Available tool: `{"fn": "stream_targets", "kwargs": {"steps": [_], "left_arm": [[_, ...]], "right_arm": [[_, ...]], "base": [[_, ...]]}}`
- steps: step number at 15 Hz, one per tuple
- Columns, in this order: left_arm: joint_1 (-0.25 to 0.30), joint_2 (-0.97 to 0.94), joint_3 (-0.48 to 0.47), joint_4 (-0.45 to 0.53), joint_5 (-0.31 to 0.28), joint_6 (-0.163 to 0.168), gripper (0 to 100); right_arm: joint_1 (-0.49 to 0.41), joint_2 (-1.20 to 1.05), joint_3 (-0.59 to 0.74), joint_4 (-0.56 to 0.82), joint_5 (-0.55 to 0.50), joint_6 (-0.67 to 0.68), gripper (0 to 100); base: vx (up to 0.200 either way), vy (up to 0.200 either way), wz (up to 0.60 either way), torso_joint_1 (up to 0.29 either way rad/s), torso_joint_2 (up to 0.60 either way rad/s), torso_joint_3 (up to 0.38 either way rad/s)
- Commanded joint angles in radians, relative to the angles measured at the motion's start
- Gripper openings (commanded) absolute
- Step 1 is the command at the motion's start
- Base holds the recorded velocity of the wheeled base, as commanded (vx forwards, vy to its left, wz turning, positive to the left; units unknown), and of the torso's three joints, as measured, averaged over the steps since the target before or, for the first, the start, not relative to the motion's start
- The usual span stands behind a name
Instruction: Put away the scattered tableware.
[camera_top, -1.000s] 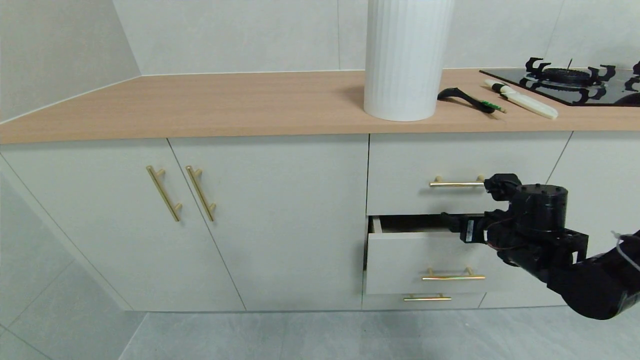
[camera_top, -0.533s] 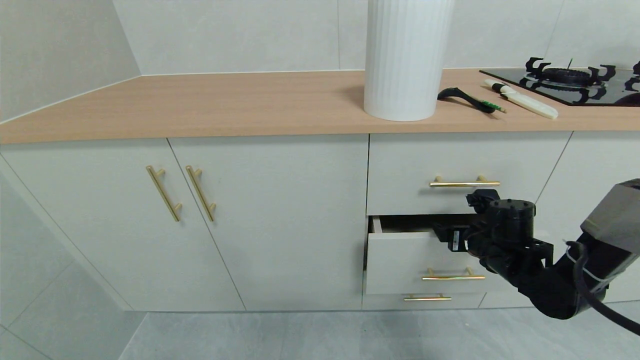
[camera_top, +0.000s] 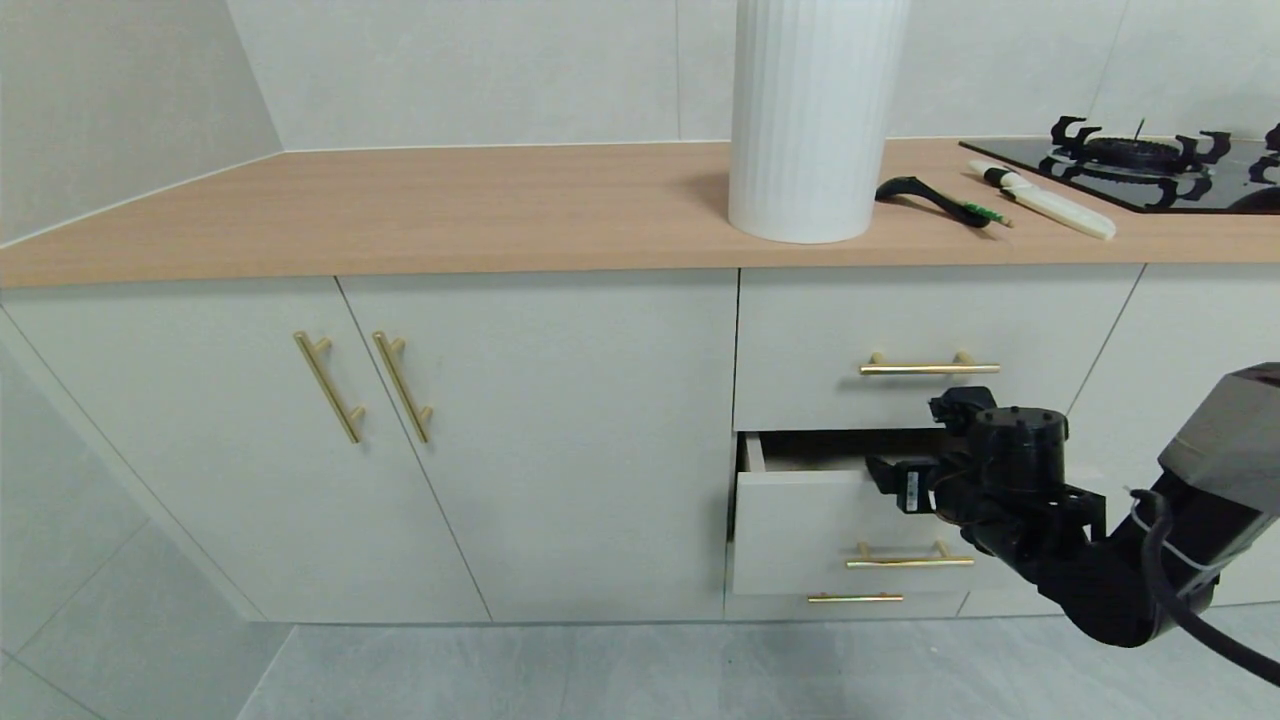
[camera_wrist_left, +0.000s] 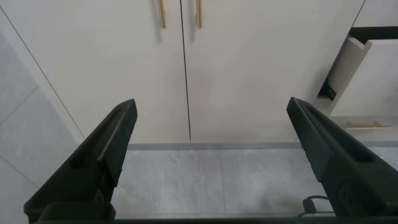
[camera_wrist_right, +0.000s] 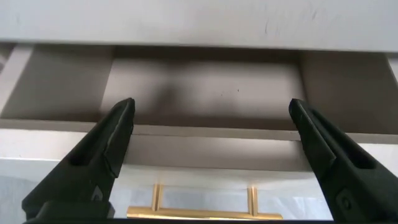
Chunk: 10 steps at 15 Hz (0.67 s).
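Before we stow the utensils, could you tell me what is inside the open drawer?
The drawer shows bare floor and walls, nothing lying in it; its nearest strip hides behind the front panel.

At the lower right of the head view, the glossy black right arm (camera_top: 1090, 590) has a grey boxy segment (camera_top: 1225, 420), a looping black cable (camera_top: 1240, 655) and a cylindrical wrist housing (camera_top: 1020, 440). The black right hand (camera_top: 885, 475) bears a small white label (camera_top: 912, 487). The left hand (camera_wrist_left: 211, 109) has matte black wedge-shaped fingers (camera_wrist_left: 106, 155).

No legible text; white label (camera_top: 912, 487) on right gripper (camera_wrist_right: 211, 111) too small.
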Motion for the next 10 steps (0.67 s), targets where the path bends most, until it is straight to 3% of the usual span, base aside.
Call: {"fn": "stream_targets", "kwargs": {"steps": [1, 10], "left_arm": [[0.0, 0.001, 0.0, 0.0, 0.0, 0.0, 100], [0.0, 0.001, 0.0, 0.0, 0.0, 0.001, 100]], "right_arm": [[0.001, -0.063, 0.013, 0.081, 0.01, 0.001, 100], [0.002, -0.33, 0.016, 0.553, 0.149, 0.0, 100]], "base": [[0.0, 0.0, 0.0, 0.0, 0.0, 0.0], [0.0, 0.0, 0.0, 0.0, 0.0, 0.0]]}}
